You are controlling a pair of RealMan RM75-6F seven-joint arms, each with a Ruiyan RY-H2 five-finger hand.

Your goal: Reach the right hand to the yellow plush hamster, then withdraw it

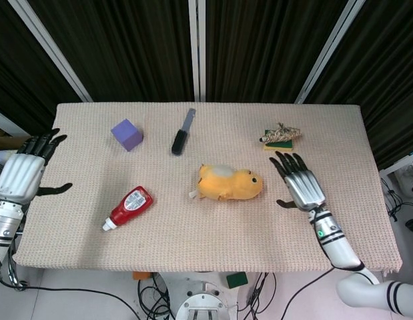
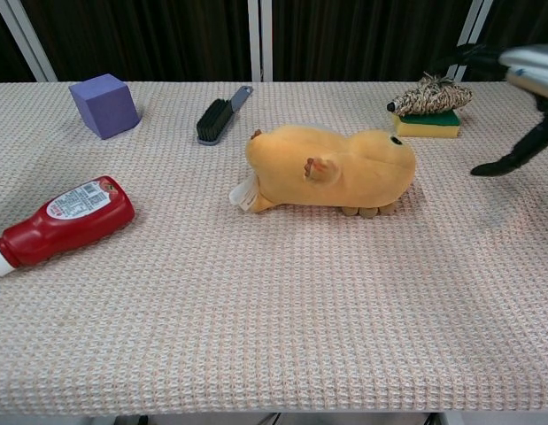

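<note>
Right hand [image 1: 301, 183] hovers over the beige woven table mat [image 1: 213, 247], right of the yellow plush hamster [image 1: 229, 183] and apart from it, no contact. Fingers spread, pointing to the far side, thumb out to the left; released, nothing in it. In the chest view only the edge of this hand [image 2: 521, 97] shows at the far right of frame, dark thumb hanging down above the mat [image 2: 274, 336].

Hamster [image 2: 331, 168] lies on its side near the middle of the table, head with the black eye to the right, a small white tag sticking out at its left end.

Left hand [image 1: 23, 175] is off the left edge of the table, fingers apart and extended, holding nothing. Not visible in the chest view.

Other items:
- red ketchup squeeze bottle [image 1: 128, 207] lying flat, near-left of the hamster, white cap toward the near-left [image 2: 63, 220]
- purple foam cube [image 1: 127, 134] far left [image 2: 104, 104]
- black brush with grey handle [image 1: 182, 133] far centre, handle pointing away [image 2: 220, 115]
- yellow-and-green sponge [image 1: 278, 145] far right, with a striped straw-like bundle [image 1: 281, 133] resting on top [image 2: 430, 95]; sponge in chest view [image 2: 428, 125]

All items are well apart from each other except the sponge and the bundle, which touch.
</note>
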